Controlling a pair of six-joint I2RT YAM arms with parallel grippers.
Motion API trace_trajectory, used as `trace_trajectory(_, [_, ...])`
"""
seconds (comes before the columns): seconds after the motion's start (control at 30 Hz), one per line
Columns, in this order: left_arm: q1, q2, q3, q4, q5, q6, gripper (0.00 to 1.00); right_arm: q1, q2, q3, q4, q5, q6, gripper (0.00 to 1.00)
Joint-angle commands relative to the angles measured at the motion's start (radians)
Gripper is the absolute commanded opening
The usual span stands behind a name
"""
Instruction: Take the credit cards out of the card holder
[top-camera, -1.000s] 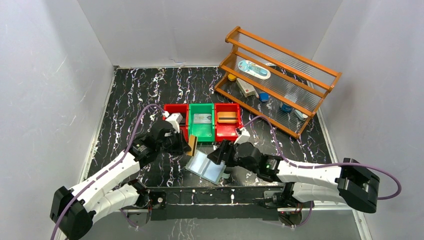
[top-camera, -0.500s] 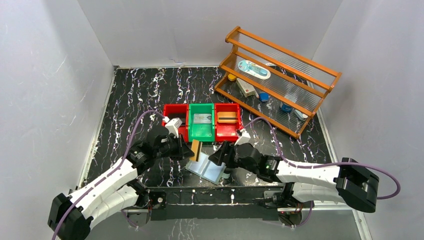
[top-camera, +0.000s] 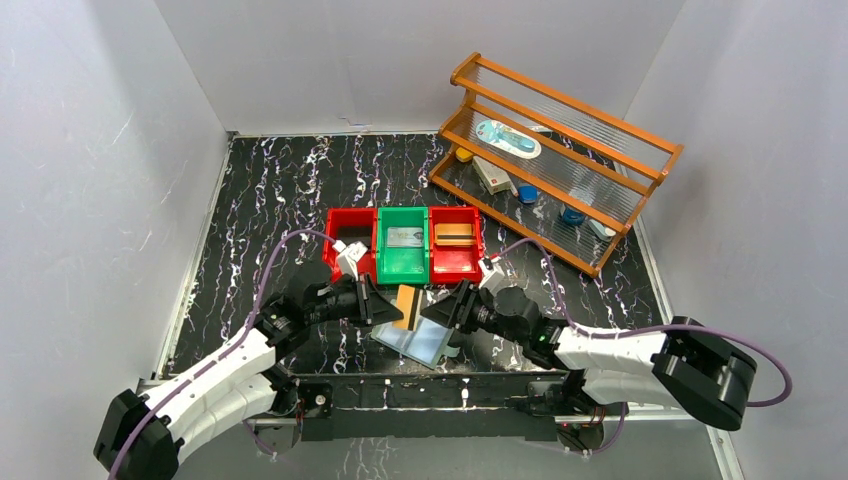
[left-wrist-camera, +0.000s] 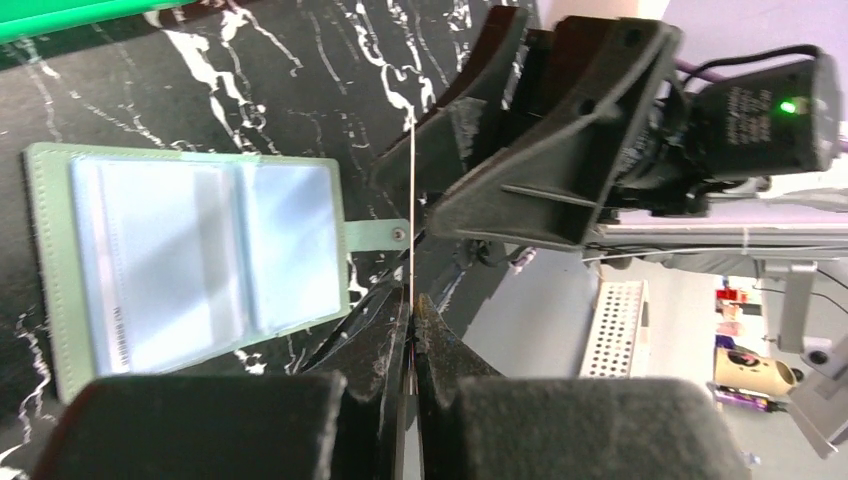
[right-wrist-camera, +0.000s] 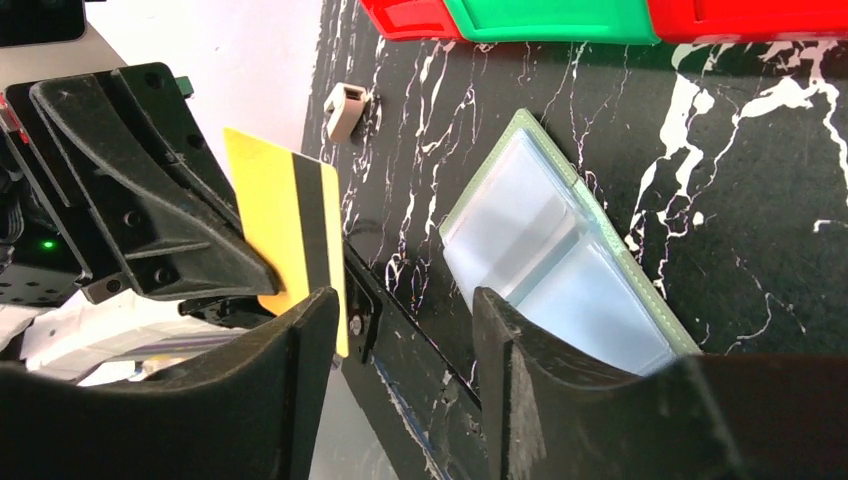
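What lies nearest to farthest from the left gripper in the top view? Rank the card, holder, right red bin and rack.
1. Card: pinched in the left gripper.
2. Holder: open on the table, just towards the arm bases.
3. Right red bin: farther back, on the right arm's side.
4. Rack: far back, at the right.

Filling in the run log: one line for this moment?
left gripper: shut on yellow card | right gripper: open, close to card | card holder: lying open
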Motion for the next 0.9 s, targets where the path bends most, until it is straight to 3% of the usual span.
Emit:
trace_trajectory(0.0, [0.004, -0.006, -0.024, 0.145, 0.092, -0.076, 0.0, -0.048, 0.045, -0.019, 0.258, -0.167, 0.034, 0.57])
trace_trajectory(0.13, [0.004, 0.001, -0.04, 0.195, 0.114, -0.102, 0.0, -0.065, 0.098, -0.023, 0.354, -0.225, 0.051, 0.49])
trace_trajectory(0.43, [0.004, -0.017, -0.035, 0.14, 0.079, -0.081, 0.0, -0.073, 0.058, -0.058, 0.342, -0.189, 0.072, 0.49])
trace_trajectory(0.67, [0.004, 0.035, -0.047, 0.26, 0.158, -0.135, 0.0, -0.095, 0.076, -0.055, 0.387, -0.25, 0.082, 0.48])
trace_trajectory(0.87, [0.004, 0.041, -0.035, 0.269, 0.204, -0.133, 0.0, -0.118, 0.134, -0.059, 0.507, -0.309, 0.106, 0.38])
